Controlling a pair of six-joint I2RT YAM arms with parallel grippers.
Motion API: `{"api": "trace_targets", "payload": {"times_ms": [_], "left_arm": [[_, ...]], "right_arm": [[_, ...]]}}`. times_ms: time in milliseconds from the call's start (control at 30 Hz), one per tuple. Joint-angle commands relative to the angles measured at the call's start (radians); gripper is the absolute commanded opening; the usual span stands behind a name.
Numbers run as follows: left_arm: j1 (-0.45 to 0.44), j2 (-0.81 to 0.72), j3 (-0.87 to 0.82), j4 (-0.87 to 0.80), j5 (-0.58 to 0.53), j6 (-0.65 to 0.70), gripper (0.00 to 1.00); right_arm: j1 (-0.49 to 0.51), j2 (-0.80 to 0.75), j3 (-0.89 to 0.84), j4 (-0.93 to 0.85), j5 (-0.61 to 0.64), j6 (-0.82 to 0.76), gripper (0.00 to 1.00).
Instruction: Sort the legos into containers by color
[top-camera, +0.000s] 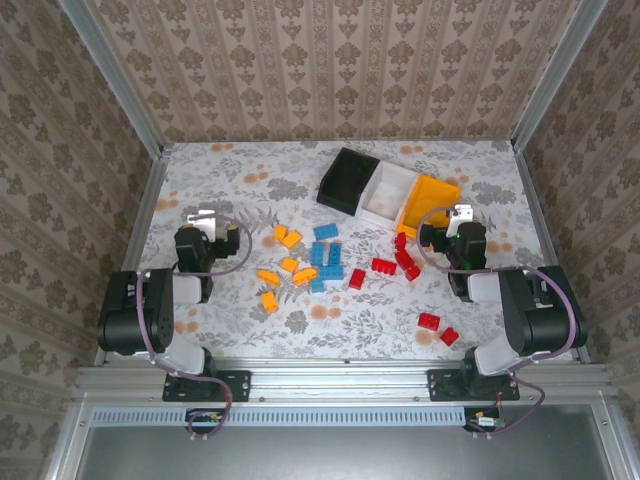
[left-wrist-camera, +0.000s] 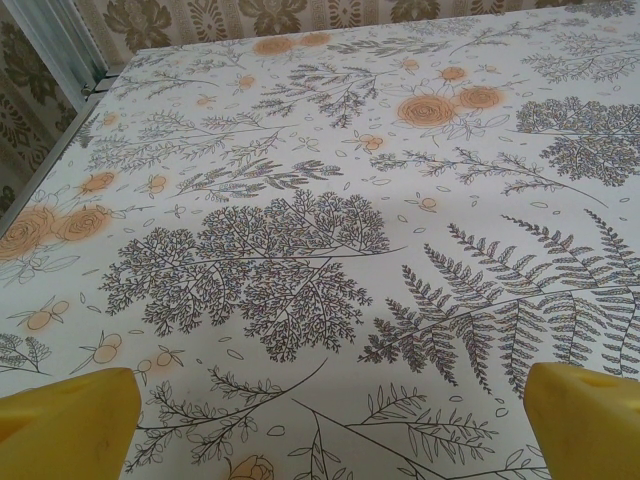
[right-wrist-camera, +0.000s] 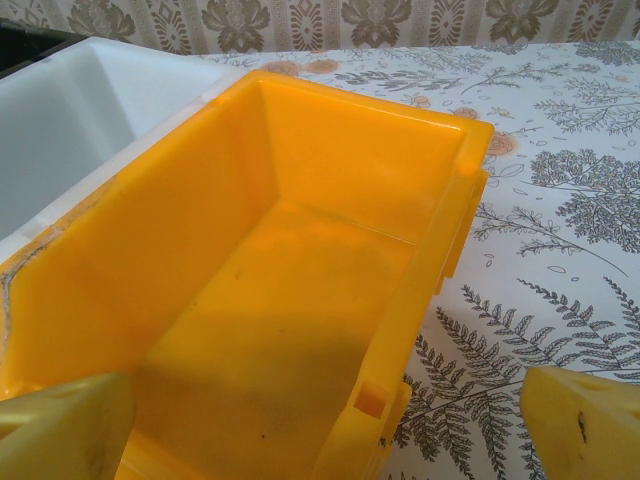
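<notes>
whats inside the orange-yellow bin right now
Nothing that shows: in the right wrist view the orange-yellow bin has a bare floor and bare walls. Its nearest corner is covered by a finger of the open right hand, so that bit cannot be checked.

1. Top view: bright, even, diffuse light; the table looks slightly washed, and the legos cast only faint shadows.
2. Left wrist view: print sharp; fingertips of the left pincer are soft (both bottom corners).
3. Right wrist view: the orange-yellow bin glows saturated, its near rim blurred.
</notes>
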Motion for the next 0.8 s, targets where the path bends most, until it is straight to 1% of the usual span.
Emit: {"api": "trace_targets", "payload": {"times_ms": [0,300,367,433,533,633,700,767], "left_arm": [[0.009,0.005,0.021,0.003,0.01,-0.007,1.0],[0.009,0.003,0.019,0.006,0.01,-0.007,1.0],[0.009,-0.003,0.017,0.005,0.026,0.0,1.0],[0.009,-0.033,0.022,-0.026,0.056,0.015,1.0],[0.002,-0.095,0.062,-0.153,0.06,0.023,1.0],[-0.009,-0.166,0.115,-0.3,0.016,0.017,1.0],[-0.02,-0.217,0.169,-0.427,-0.052,-0.022,1.0],[-0.033,-0.264,0.242,-0.59,-0.167,-0.098,1.0]], "right_arm": [[0.004,0.009,0.016,0.013,0.018,-0.008,1.0],[0.004,0.006,0.013,0.013,0.017,-0.007,1.0],[0.004,-0.004,0.019,-0.004,0.042,0.005,1.0],[0.004,-0.038,0.042,-0.072,0.088,0.021,1.0],[0.003,-0.104,0.14,-0.3,0.127,0.038,1.0],[0.001,-0.153,0.218,-0.439,0.157,0.064,1.0],[-0.008,-0.178,0.271,-0.543,0.187,0.154,1.0],[-0.02,-0.191,0.346,-0.682,0.156,0.202,1.0]]}}
